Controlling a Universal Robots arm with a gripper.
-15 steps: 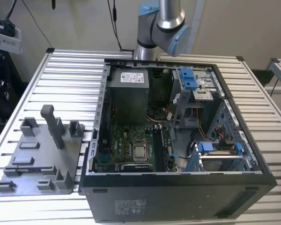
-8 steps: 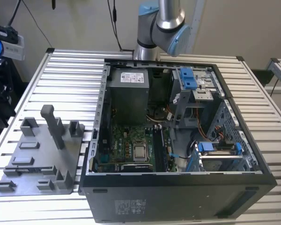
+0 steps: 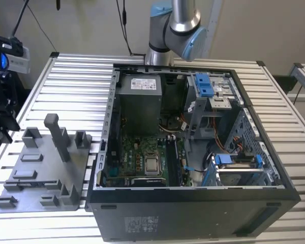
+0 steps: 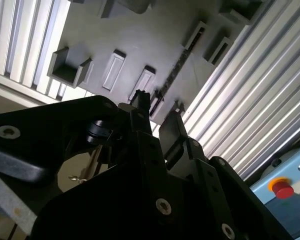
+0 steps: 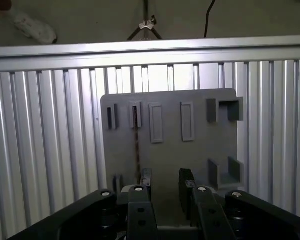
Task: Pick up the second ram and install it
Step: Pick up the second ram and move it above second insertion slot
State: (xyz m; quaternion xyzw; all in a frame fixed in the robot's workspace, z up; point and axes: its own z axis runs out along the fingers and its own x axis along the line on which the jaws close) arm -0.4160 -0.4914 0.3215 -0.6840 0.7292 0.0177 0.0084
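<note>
Two fingers (image 5: 145,180) of the gripper (image 5: 165,186) stand apart in the first wrist view, holding nothing. The ram (image 5: 136,145) stands on edge in a tray (image 5: 205,145) slot beyond their tips, ungripped. In the exterior view, the tray lies at nine o'clock of the case (image 3: 193,218).

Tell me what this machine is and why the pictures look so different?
It is a robot arm at a ribbed metal table. The exterior view looks from off the arm at an open computer and a grey tray. Both wrist views come from cameras riding on the arm, looking past its pincer at that tray. The pincer is open and holds nothing. A thin memory stick stands on edge in the tray, close to the pincer.
</note>
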